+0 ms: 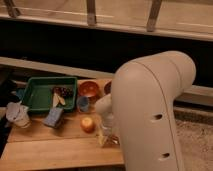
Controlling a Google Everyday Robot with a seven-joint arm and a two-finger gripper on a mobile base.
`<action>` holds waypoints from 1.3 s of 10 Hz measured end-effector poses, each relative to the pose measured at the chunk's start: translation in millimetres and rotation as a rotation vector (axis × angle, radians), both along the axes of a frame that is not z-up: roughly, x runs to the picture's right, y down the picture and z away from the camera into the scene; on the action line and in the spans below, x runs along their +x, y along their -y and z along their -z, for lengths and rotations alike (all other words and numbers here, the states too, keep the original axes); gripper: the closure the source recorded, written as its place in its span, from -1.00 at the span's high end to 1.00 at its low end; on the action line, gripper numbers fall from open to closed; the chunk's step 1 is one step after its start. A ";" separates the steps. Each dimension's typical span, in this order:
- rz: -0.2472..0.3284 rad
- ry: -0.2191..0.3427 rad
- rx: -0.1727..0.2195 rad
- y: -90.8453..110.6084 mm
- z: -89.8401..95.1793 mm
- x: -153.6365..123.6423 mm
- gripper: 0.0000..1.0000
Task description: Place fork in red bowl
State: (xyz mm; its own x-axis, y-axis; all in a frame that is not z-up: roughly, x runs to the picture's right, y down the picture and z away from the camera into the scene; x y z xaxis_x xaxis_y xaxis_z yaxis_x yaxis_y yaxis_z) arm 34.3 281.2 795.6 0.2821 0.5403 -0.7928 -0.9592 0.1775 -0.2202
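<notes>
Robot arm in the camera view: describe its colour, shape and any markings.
The arm is a bulky, smooth cream-white shell with a rounded top and two small dark holes down its side. No cables or lettering show. The gripper, pale and partly hidden by the arm, is low over the wooden table, beside the orange fruit.
</notes>
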 end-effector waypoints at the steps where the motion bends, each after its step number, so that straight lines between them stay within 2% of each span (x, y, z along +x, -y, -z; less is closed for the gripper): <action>1: 0.001 0.000 0.000 1.7 1.7 0.6 -0.95; 4: 0.007 0.003 -0.003 2.6 4.8 0.3 -1.00; 6: 0.024 -0.033 0.029 -1.8 1.2 -2.8 -1.00; 10: 0.028 -0.024 0.036 3.9 4.5 -3.3 -1.00; 11: 0.015 -0.043 0.063 11.2 6.9 -0.2 -1.00; 13: -0.016 -0.080 0.148 43.9 15.8 4.7 -1.00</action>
State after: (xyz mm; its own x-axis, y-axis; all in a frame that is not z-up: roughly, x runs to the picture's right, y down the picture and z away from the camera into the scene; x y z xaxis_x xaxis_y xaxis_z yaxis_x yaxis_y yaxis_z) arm 39.0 237.3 779.8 0.2117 0.6563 -0.7242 -0.9755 0.1873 -0.1154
